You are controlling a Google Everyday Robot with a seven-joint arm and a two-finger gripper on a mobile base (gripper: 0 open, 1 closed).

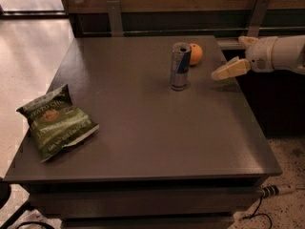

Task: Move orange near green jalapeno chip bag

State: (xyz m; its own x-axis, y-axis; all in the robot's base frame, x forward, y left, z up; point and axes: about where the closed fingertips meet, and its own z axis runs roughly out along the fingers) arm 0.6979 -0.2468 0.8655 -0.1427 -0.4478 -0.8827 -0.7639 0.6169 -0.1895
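Observation:
The orange (195, 53) sits at the far side of the dark table (143, 128), just behind and right of a tall silver-blue drink can (180, 66). The green jalapeno chip bag (56, 122) lies flat near the table's front left edge, far from the orange. My gripper (228, 57) reaches in from the right, above the table's right edge, a short way right of the orange. Its pale fingers (229, 69) are spread apart and hold nothing.
The can stands upright between the orange and the rest of the table. A wooden wall with metal brackets (114, 17) runs behind the table. A cable (267, 192) lies on the speckled floor at the lower right.

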